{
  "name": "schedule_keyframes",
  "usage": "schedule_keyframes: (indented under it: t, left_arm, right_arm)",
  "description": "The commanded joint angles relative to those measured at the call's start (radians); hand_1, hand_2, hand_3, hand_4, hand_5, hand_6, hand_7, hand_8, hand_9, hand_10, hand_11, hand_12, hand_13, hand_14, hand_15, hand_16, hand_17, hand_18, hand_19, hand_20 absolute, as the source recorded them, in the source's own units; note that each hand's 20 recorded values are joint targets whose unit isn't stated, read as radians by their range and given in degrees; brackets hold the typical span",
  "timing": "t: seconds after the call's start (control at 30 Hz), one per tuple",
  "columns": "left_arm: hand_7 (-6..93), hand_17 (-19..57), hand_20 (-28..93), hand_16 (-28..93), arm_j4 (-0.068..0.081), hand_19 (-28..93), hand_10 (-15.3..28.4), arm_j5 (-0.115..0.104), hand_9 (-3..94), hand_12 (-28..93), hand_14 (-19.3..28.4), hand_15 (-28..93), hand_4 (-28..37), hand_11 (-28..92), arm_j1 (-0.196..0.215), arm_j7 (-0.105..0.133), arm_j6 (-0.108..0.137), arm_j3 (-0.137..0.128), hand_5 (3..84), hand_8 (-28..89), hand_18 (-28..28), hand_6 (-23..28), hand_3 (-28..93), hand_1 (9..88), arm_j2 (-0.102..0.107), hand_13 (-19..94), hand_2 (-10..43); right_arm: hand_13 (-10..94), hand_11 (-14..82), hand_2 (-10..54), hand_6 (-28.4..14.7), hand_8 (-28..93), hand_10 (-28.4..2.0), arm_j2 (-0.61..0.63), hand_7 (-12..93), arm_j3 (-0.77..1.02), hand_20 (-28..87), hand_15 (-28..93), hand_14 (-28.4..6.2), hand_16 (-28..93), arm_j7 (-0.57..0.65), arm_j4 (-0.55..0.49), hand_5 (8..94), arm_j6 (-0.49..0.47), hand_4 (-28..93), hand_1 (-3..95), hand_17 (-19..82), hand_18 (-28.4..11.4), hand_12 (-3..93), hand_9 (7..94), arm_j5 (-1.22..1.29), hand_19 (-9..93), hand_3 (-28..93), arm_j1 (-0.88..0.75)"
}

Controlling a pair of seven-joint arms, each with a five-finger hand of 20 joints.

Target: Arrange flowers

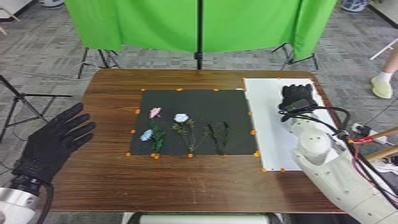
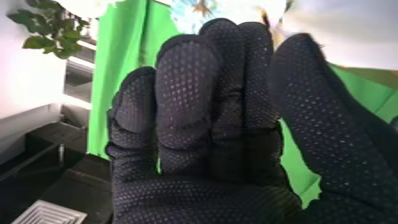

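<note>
The left hand was open and the right hand mostly closed, both empty; the flowers lay on a black mat.

I'm seeing green curtain behind the brown table, tripod legs standing on grey patterned floor.
</note>
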Motion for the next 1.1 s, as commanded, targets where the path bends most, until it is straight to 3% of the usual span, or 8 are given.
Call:
schedule_keyframes:
  t: [0.03, 0.17, 0.23, 0.3, 0.63, 0.73, 0.9, 1.1]
  left_arm:
    - [20.4, -11.8, 7, -1, 0.005, 39, 10.0, 0.004, 22.1, 15, 13.4, 30, -27.8, 21, 0.004, -0.009, -0.006, 0.003, 25.6, -12, 18.8, 1.7, 71, 24.3, -0.009, 16, -1.1]
    - [20.5, -11.8, 7, -1, 0.003, 39, 10.1, 0.003, 22.2, 15, 13.5, 30, -27.9, 20, 0.009, -0.008, 0.0, 0.003, 25.5, -12, 18.8, 1.7, 70, 24.4, -0.011, 16, -1.1]
    - [20.5, -11.8, 7, -1, 0.003, 39, 10.1, 0.003, 22.2, 15, 13.5, 30, -27.9, 20, 0.008, -0.008, 0.0, 0.004, 25.5, -12, 18.8, 1.7, 71, 24.4, -0.011, 16, -1.1]
    - [20.5, -11.8, 7, -1, 0.004, 39, 10.1, 0.003, 22.2, 15, 13.5, 30, -27.9, 20, 0.005, -0.008, 0.001, 0.006, 25.5, -12, 18.8, 1.6, 71, 24.4, -0.011, 16, -1.1]
    - [20.5, -11.8, 7, -1, 0.004, 39, 10.1, 0.003, 22.2, 15, 13.5, 30, -28.0, 20, 0.004, -0.01, 0.001, 0.007, 25.5, -12, 18.8, 1.6, 70, 24.4, -0.011, 16, -1.1]
    - [20.5, -11.8, 7, -1, 0.006, 39, 10.2, 0.003, 22.2, 15, 13.5, 30, -27.9, 21, 0.001, -0.012, -0.001, 0.008, 25.5, -12, 18.8, 1.7, 71, 24.4, -0.01, 16, -1.1]
    - [20.6, -11.8, 7, -1, 0.006, 39, 10.1, 0.002, 22.2, 15, 13.5, 30, -27.9, 21, 0.002, -0.016, -0.001, 0.005, 25.6, -12, 18.8, 1.7, 70, 24.5, -0.008, 16, -1.1]
    - [20.5, -11.8, 7, -1, 0.008, 39, 10.1, 0.002, 22.2, 15, 13.4, 30, -27.9, 20, 0.001, -0.018, -0.005, 0.001, 25.6, -12, 18.8, 1.7, 71, 24.5, -0.006, 16, -1.1]
  right_arm:
    - [79, 22.1, -9.2, 2.0, -15, -3.0, -0.012, 47, -0.01, 41, 56, -1.6, 31, -0.011, 0.017, 71.1, 0.001, -28, 47.3, 34, -18.1, 47.2, 85.4, -0.023, 83, 81, 0.004]
    - [77, 25.5, -9.5, 1.4, -14, -4.1, -0.017, 48, 0.002, 42, 58, -2.4, 30, 0.007, -0.016, 70.4, -0.024, -28, 43.1, 33, -18.4, 47.4, 83.5, -0.01, 83, 82, -0.005]
    - [74, 35.8, -9.5, 0.5, -13, -6.1, -0.02, 47, -0.001, 43, 61, -3.1, 29, 0.015, -0.018, 67.2, -0.032, -28, 37.1, 31, -18.6, 40.6, 76.9, -0.016, 83, 84, -0.001]
    - [71, 46.9, -9.5, 0.7, -21, -8.3, -0.026, 44, 0.0, 43, 63, -3.9, 28, 0.019, -0.019, 64.1, -0.06, -28, 28.7, 30, -18.8, 31.5, 69.0, -0.007, 82, 87, 0.005]
    - [68, 49.3, -9.5, -0.9, -25, -9.9, -0.051, 42, -0.021, 44, 64, -4.4, 27, 0.028, 0.034, 59.7, -0.185, -28, 25.3, 28, -19.2, 29.0, 63.5, -0.022, 81, 87, 0.052]
    - [69, 48.2, -9.5, -0.1, -25, -8.8, -0.055, 43, -0.024, 44, 64, -4.0, 27, 0.016, 0.05, 60.9, -0.176, -28, 28.9, 29, -19.1, 29.6, 65.2, -0.024, 81, 87, 0.053]
    - [78, 29.0, -9.5, 0.9, -13, -3.4, -0.05, 49, -0.024, 43, 61, -2.3, 28, -0.01, 0.049, 70.5, -0.131, -28, 44.2, 32, -19.0, 48.0, 83.3, -0.033, 82, 82, 0.042]
    - [82, 28.5, -9.5, 1.1, -13, -2.1, -0.036, 47, -0.025, 43, 61, -1.4, 30, -0.036, 0.041, 75.3, -0.074, -28, 46.6, 34, -19.1, 48.9, 87.4, -0.039, 84, 83, 0.032]
